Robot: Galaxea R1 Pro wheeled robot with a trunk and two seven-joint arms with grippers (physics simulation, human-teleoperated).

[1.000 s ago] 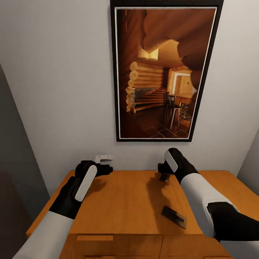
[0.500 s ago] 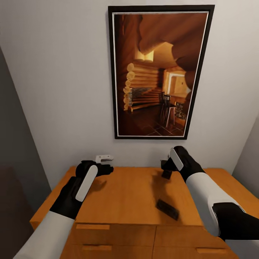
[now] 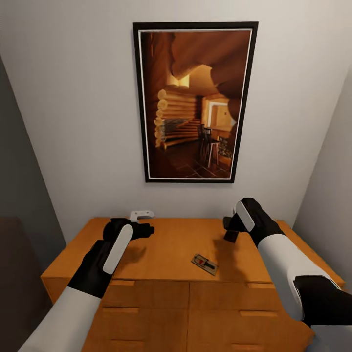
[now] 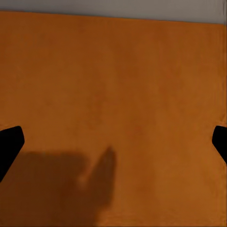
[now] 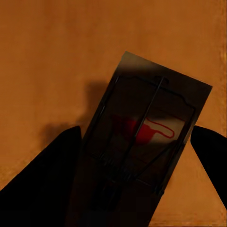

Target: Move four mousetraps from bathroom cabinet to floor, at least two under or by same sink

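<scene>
In the head view my right gripper (image 3: 231, 236) hangs over the right part of the orange-brown cabinet (image 3: 161, 249), shut on a small dark mousetrap (image 3: 230, 233). The right wrist view shows that mousetrap (image 5: 146, 135), tan board, dark wire and red mark, held between the two dark fingers (image 5: 52, 179). A second mousetrap (image 3: 204, 264) lies flat on the cabinet top near its front edge, left of and below the right gripper. My left gripper (image 3: 144, 230) hovers open over the cabinet's left part; its fingertips (image 4: 10, 144) stand wide apart above bare wood.
A tall framed picture (image 3: 194, 100) of a log interior hangs on the pale wall behind the cabinet. Drawer fronts with bar handles (image 3: 146, 293) face me. A grey wall closes in at the right (image 3: 332, 195), and a dark surface stands at the left (image 3: 19, 234).
The whole head view has shifted: the cabinet sits farther off and more drawer fronts show. The left arm keeps its pose; the right one has moved a little to the right, still gripping its mousetrap.
</scene>
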